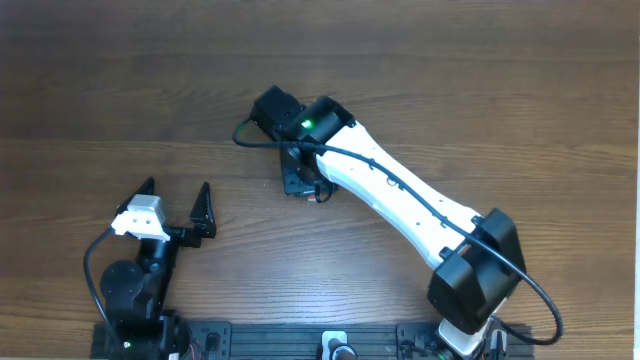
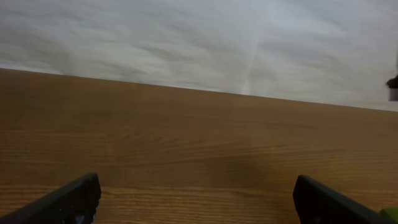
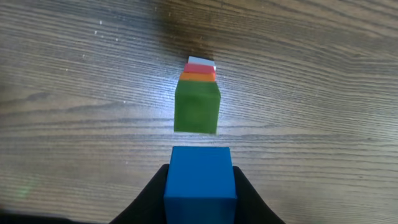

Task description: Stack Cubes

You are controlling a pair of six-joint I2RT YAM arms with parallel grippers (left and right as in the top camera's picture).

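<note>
Nearest: right claw (image 3: 200,194) clenched on the blue cube (image 3: 200,177), gripping two opposite faces. Looks rigid, light and smooth-sided; likely slips only under a slack pinch, so best held mid-face with the underside left free. Just beyond, on the worktop (image 3: 74,93): a stack topped by the green cube (image 3: 197,109), with edges of orange cube (image 3: 198,77), red cube (image 3: 200,67) and pale cube (image 3: 200,60) below. Probably topples at a sideways nudge. Farthest, well apart: left claw (image 1: 178,192), released and spread wide.

Blue cube (image 3: 200,182) clamped between jaws, upright green-topped stack of cubes (image 3: 197,107) nearby
</note>
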